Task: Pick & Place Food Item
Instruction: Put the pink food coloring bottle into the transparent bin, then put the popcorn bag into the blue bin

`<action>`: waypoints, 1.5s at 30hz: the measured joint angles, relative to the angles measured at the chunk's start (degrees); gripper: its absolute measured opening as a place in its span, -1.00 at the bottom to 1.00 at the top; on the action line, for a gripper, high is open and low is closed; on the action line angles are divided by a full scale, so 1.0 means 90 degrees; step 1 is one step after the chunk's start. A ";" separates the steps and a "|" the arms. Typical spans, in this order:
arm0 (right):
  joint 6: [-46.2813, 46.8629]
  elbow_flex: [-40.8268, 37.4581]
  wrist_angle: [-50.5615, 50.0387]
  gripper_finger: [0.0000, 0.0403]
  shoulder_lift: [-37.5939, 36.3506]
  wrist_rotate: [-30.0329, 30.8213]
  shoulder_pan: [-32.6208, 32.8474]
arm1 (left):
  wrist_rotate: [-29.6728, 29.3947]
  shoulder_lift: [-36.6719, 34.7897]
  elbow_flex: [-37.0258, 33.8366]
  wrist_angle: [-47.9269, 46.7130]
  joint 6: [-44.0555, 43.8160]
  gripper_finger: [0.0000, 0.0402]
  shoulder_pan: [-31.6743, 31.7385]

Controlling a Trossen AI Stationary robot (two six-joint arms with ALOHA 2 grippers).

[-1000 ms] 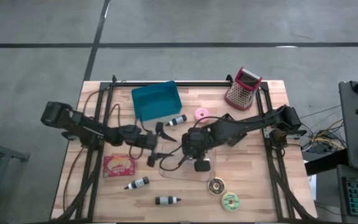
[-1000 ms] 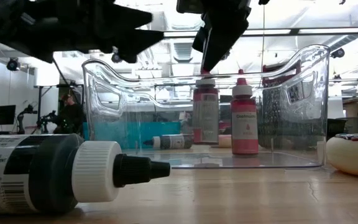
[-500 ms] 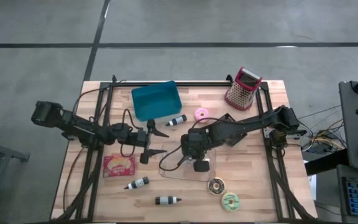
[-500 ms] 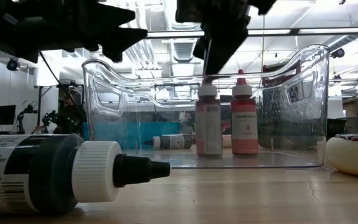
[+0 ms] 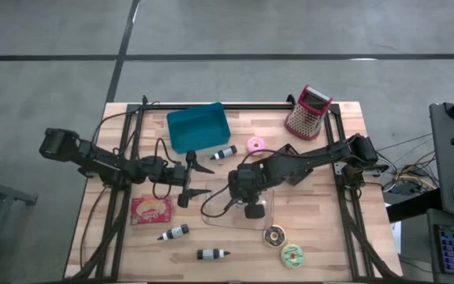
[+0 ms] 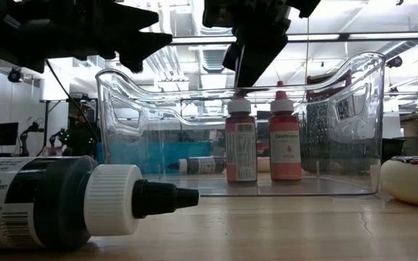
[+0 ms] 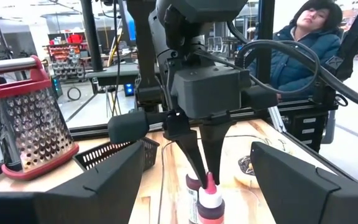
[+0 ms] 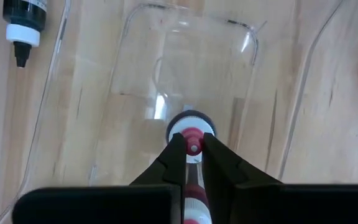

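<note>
Inside clear bin [image 6: 339, 109], red bottle [image 6: 241, 148] upright.

Right arm's dark two-finger gripper [image 7: 202, 171] poised over two bottles, seen between the left gripper's own spread dark fingers [image 7: 107, 186].

Its tips point down, almost together, right at the pink-capped red bottle [image 7: 211, 202] and the darker bottle [image 7: 193, 193] beside it. Off to one side stands a red-handled metal box grater [image 7: 27, 118], with a black mesh basket [image 7: 118, 154] between them. Behind, a person in a dark blue padded jacket [image 7: 300, 53] leans back.
</note>
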 joint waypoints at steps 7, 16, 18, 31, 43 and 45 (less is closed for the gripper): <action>0.0038 0.0038 -0.0049 -0.52 0.0019 -0.0022 0.0005 | -0.0002 0.0002 0.0000 0.0000 0.0000 0.47 0.0000; 0.0103 0.0051 -0.0034 -0.13 0.0012 -0.0020 0.0005 | -0.0007 0.0002 0.0000 -0.0005 0.0000 0.47 0.0000; 0.0104 0.0051 -0.0032 -0.06 0.0003 -0.0019 0.0005 | -0.0009 0.0002 0.0000 -0.0005 0.0000 0.47 -0.0001; -0.0007 0.0262 -0.0254 0.19 -0.0663 0.0949 0.0005 | -0.0245 0.0007 0.0000 -0.0125 -0.0027 0.47 -0.0002; -0.0972 0.0155 -0.0038 0.16 -0.1365 0.1744 -0.0117 | -0.0969 -0.0058 0.0000 -0.1772 -0.0551 0.47 -0.0016; -0.0990 0.0111 -0.0064 0.16 -0.1404 0.1743 -0.0112 | -0.0971 -0.0170 0.0000 -0.2288 -0.0690 0.47 -0.0052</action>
